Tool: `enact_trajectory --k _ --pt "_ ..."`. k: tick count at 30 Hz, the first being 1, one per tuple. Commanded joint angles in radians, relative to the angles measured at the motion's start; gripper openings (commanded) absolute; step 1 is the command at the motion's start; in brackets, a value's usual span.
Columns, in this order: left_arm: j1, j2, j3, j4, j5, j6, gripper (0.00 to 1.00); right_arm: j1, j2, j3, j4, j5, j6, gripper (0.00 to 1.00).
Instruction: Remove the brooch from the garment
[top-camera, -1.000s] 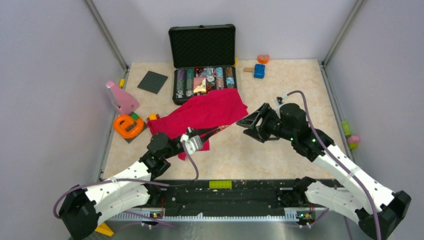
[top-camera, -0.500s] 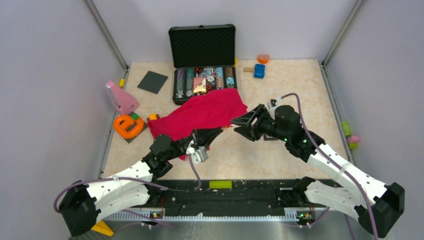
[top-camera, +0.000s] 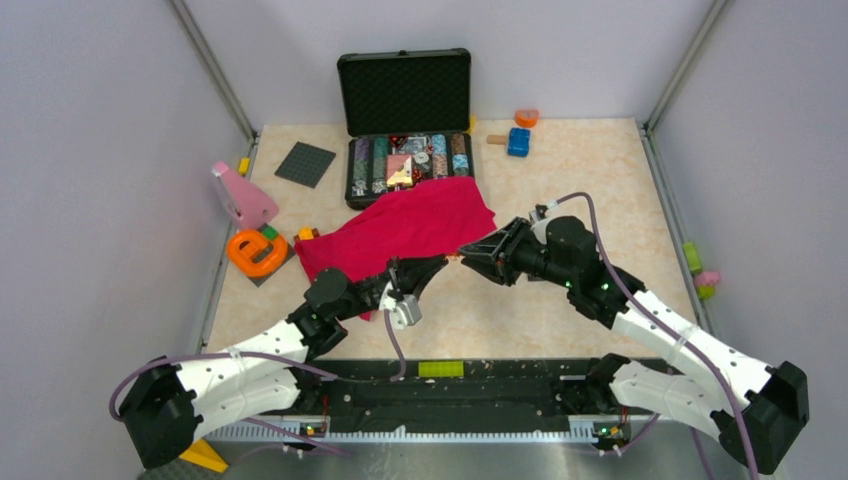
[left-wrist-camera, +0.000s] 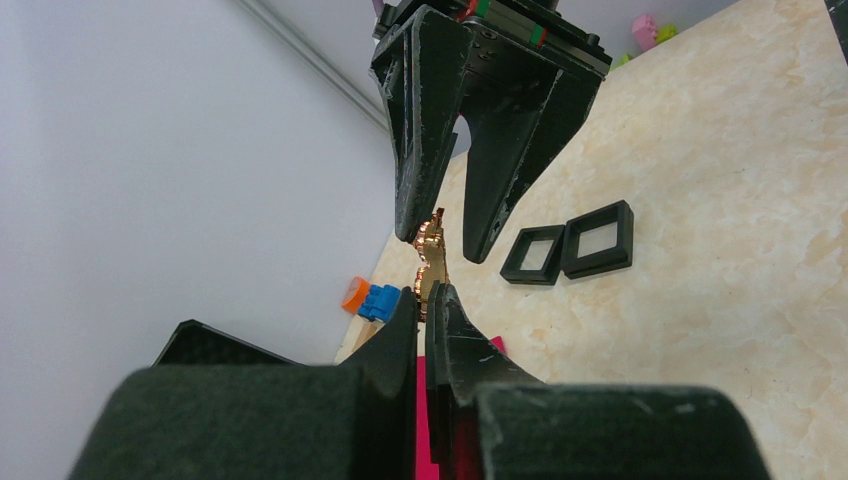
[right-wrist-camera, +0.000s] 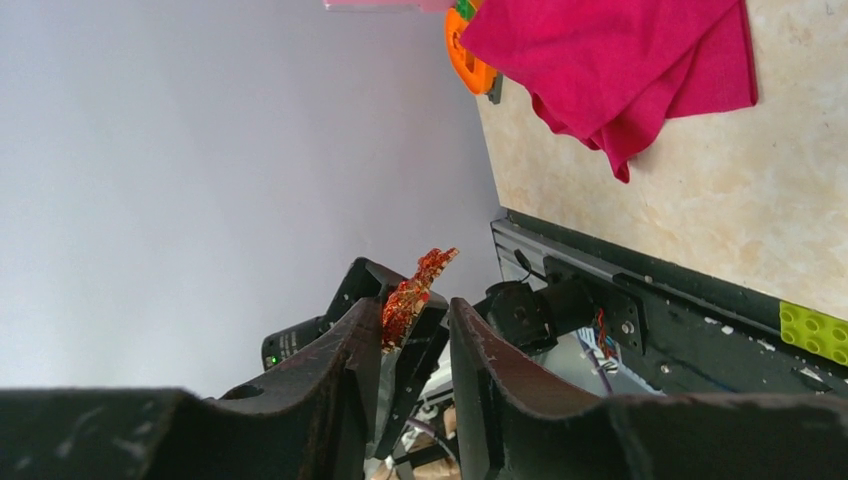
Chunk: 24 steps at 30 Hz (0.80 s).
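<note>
The brooch, tiny, orange-red and spiky with a golden glint, is pinched at the tips of my left gripper, well above the table. In the left wrist view the brooch sticks up from my shut left gripper. My right gripper is open, and its fingers stand on either side of the brooch's top. In the right wrist view the brooch sits between the spread fingers of the right gripper. The garment, a red cloth, lies crumpled on the table behind, apart from the brooch; it also shows in the right wrist view.
An open black case of coloured chips stands at the back. A grey plate, a pink piece and an orange ring toy lie left. A blue block and an orange block lie back right. Two black square frames lie under the right arm.
</note>
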Motion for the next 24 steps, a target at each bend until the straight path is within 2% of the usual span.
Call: enact_trajectory --k 1,6,10,11,12,13,14,15,17,21,22,24 --pt "-0.006 -0.003 0.011 0.027 -0.012 0.025 0.0 0.022 0.003 -0.002 0.062 -0.021 0.015 0.3" --pt "-0.006 0.0 0.012 0.017 -0.006 0.033 0.0 0.022 0.012 -0.005 0.089 -0.022 0.028 0.22" --pt "-0.007 0.012 0.017 0.017 0.018 0.037 0.02 0.022 0.025 -0.005 0.119 -0.017 0.036 0.07" --pt "-0.007 0.016 0.019 0.016 0.023 0.035 0.09 0.022 0.028 -0.005 0.122 -0.012 0.04 0.02" --pt "-0.007 0.017 0.02 0.014 0.027 0.03 0.2 0.022 0.03 -0.006 0.121 -0.009 0.044 0.0" --pt "-0.008 0.016 0.021 0.011 0.032 0.021 0.4 0.021 0.032 -0.007 0.135 -0.005 0.048 0.0" --pt "-0.009 0.013 0.022 0.005 0.037 -0.002 0.7 0.02 0.03 -0.007 0.148 0.007 0.05 0.0" --pt "-0.01 0.006 0.023 -0.005 0.041 -0.026 0.95 0.02 0.027 -0.005 0.153 0.024 0.047 0.0" --pt "-0.012 -0.024 0.018 -0.03 0.04 -0.139 0.99 0.018 0.023 0.002 0.155 0.051 0.028 0.0" --pt "-0.012 -0.126 -0.076 0.08 0.021 -0.461 0.99 0.007 0.004 0.038 0.071 0.132 -0.095 0.0" --pt "-0.011 -0.159 -0.094 0.098 -0.03 -0.557 0.99 0.004 -0.007 0.037 0.062 0.152 -0.144 0.0" --pt "-0.01 -0.238 -0.111 0.087 -0.268 -0.864 0.99 -0.001 -0.034 0.018 0.108 0.156 -0.27 0.0"
